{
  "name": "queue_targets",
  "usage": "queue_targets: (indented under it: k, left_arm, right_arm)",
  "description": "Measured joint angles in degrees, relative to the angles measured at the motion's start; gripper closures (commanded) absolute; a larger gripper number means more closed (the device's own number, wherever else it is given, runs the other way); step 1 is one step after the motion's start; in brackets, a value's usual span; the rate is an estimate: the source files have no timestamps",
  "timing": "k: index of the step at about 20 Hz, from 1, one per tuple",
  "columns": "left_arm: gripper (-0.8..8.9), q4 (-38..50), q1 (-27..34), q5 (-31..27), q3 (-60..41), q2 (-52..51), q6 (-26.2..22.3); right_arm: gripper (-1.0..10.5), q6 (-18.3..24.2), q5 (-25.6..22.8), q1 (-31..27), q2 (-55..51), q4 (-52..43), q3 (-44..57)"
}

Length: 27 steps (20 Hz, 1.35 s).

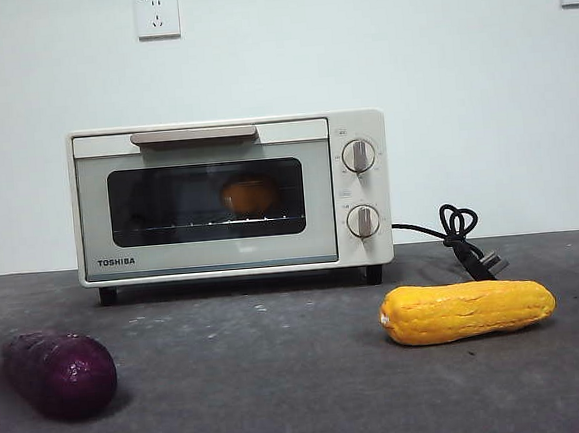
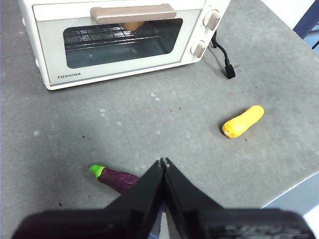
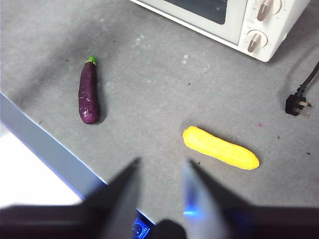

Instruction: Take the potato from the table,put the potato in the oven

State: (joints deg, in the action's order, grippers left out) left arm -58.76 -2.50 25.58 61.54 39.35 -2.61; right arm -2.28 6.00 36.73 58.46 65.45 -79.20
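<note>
The cream-white Toshiba oven [image 1: 230, 197] stands at the back of the dark grey table [image 1: 282, 378] with its door closed. Through the dark glass the tan-brown potato [image 1: 249, 195] rests on the wire rack inside; a sliver of the potato [image 2: 131, 25] also shows behind the handle in the left wrist view. My left gripper [image 2: 163, 162] hangs high above the table's near side, jaws shut and empty, over the purple vegetable. My right gripper [image 3: 159, 167] is also raised above the near edge, jaws open and empty. Neither arm shows in the front view.
A dark purple vegetable [image 1: 59, 373] with a green stem lies front left. A long bumpy yellow-orange vegetable [image 1: 465, 310] lies front right. The oven's black cord and plug [image 1: 464, 238] lie to the oven's right. The table's near edge [image 3: 45, 144] is close under both grippers.
</note>
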Motion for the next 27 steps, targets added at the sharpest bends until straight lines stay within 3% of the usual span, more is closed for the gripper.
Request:
queue_targets:
  k: [15,18,22,25,27]
  left_arm:
    - [8.18,0.0,0.0,0.0,0.0,0.0,0.0]
    - [8.18,2.6,-0.8,-2.8,0.0,-0.5,-3.5]
    - [8.18,25.4,0.7,-4.7,-6.4,-8.5,-10.4]
    - [8.18,48.1,4.5,-6.5,-19.0,-19.4,-12.0]
    - [8.18,57.9,6.2,-11.3,-28.5,-24.6,-12.2]
  right_arm:
    - [9.5,0.0,0.0,0.0,0.0,-0.3,0.0]
    - [9.5,0.0,0.0,0.0,0.0,-0.3,0.0]
    - [9.5,0.0,-0.1,0.0,0.0,-0.3,0.0]
    - [9.5,0.0,-0.1,0.0,0.0,-0.4,0.0]
    - [9.5,0.0,-0.1,0.0,-0.1,-0.3,0.0]
